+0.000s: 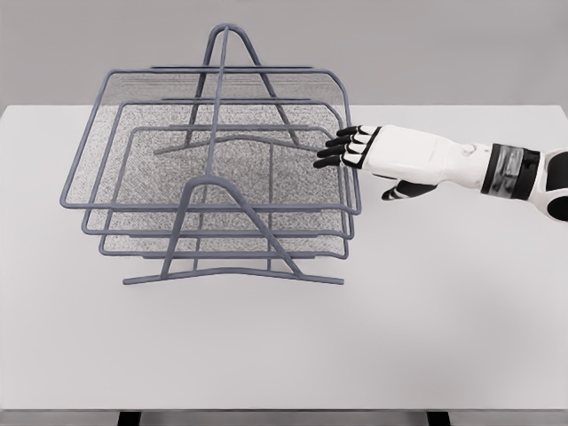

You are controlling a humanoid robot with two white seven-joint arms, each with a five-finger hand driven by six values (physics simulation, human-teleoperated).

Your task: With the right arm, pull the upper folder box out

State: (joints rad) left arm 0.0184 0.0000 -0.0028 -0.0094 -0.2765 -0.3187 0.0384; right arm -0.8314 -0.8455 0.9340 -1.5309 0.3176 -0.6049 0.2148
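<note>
A grey-blue wire rack [226, 266] with three stacked mesh trays stands on the white table [399, 337], left of centre. The upper tray [213, 133] is the widest, and its rim runs from far left to the right side near my hand. My right hand [342, 148] comes in from the right edge. Its black fingertips [330, 153] touch or hook over the upper tray's right rim. The fingers are slightly curled, the thumb [399, 191] hangs below, and I cannot tell whether they grip the rim. The left arm is out of sight.
Two lower trays [222, 232] sit under the upper one inside the rack's A-shaped end frames. The table's front edge lies at the bottom of the view, with a grey wall behind the rack.
</note>
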